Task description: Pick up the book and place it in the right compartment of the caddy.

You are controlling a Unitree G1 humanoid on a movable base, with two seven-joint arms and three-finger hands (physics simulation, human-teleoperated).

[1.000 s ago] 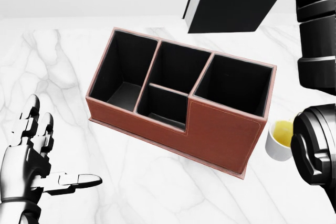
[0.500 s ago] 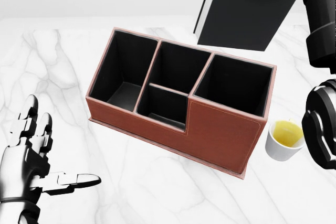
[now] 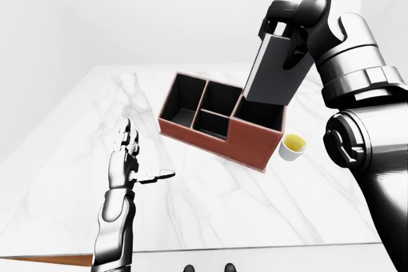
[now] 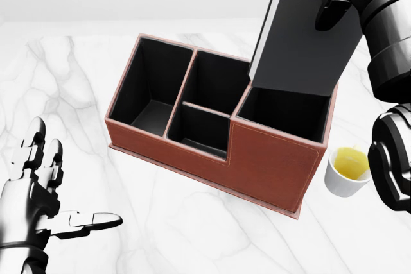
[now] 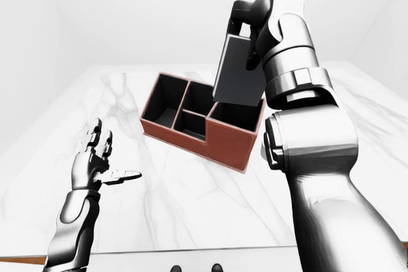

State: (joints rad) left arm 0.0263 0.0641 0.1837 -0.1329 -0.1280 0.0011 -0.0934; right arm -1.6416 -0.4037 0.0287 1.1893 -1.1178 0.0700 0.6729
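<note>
Head view: flat matte-black book (image 4: pixel 300 36) above boxy red-brown leather caddy (image 4: pixel 270 165).

In the head view the book (image 4: pixel 302 36) runs off the top edge at 12 o'clock, and its lower edge hides the far wall of the caddy's (image 4: pixel 212 158) right compartment. The right hand (image 3: pixel 290 33) shows only partly behind the book; its fingers' contact cannot be made out fully. The right-eye view hides the cup (image 4: pixel 347 170) behind the arm. The bench (image 3: pixel 210 208) is cut off at 6 o'clock.
</note>
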